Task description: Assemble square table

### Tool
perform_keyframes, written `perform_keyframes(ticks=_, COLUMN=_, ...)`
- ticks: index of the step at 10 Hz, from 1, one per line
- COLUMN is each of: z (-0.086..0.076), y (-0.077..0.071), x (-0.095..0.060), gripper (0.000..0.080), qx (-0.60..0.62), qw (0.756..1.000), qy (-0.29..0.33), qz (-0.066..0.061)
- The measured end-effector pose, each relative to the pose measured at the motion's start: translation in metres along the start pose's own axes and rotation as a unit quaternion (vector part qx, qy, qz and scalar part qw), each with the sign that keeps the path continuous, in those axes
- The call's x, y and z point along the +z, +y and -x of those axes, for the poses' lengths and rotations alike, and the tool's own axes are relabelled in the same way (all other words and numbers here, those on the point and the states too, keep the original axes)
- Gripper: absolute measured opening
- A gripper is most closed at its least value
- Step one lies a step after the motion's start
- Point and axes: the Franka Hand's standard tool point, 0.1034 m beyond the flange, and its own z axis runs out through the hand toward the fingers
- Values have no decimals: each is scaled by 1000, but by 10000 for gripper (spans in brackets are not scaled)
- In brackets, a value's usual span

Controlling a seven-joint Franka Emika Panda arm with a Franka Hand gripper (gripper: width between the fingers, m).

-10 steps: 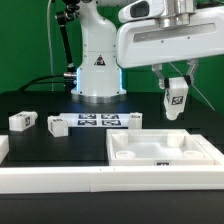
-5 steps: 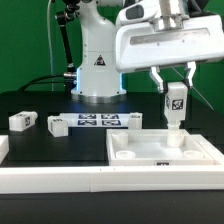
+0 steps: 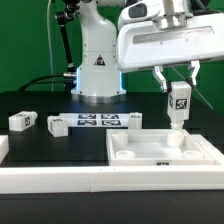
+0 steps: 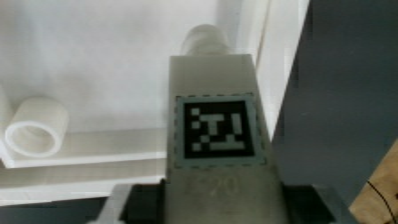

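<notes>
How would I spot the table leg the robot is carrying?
Find the big white square table top on the exterior view's right. Above its far side hangs the tool, gripping a white table leg with a black-and-white tag. It is the only leg in the air; the three others lie on the black table.

We are gripping a small white tagged block leg (image 3: 179, 104) upright in our two-finger gripper (image 3: 177, 86), hanging it over the white plastic square tray-like top (image 3: 140, 162), near its rear corner on the exterior view's right.
</notes>
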Motion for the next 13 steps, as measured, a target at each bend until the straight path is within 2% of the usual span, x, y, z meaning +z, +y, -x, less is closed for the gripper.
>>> perform_keyframes(ticks=1, z=-6, y=-2, x=5, gripper=290, qx=-7, qw=1000, qy=7, qz=-2)
perform_keyframes(ticks=3, z=-30, y=-6, x=5, gripper=290, qx=-20, qw=1000, qy=21, qz=-6)
perform_keyframes(ticks=4, z=-37, y=-6, x=6, gripper=290, qx=-25, qw=999, qy=26, qz=-7)
perform_keyframes(ticks=8, z=-33, y=-6, x=9, gripper=290, qx=-27, qw=999, qy=25, qz=-6)
perform_keyframes(ticks=9, z=-31, y=-9, x=14, gripper=290, qx=-42, qw=998, qy=36, qz=-6)
perform_keyframes(ticks=11, z=-46, y=-3, x=15, gripper=290, qx=-85, qw=996, qy=37, qz=-3)
perform_keyframes(ticks=12, z=-52, y=-5, x=16, gripper=290, qx=-86, qw=996, qy=35, qz=-5)
perform_keyframes(ticks=13, z=-49, y=-5, x=17, gripper=290, qx=-86, qw=996, qy=33, qz=-5)
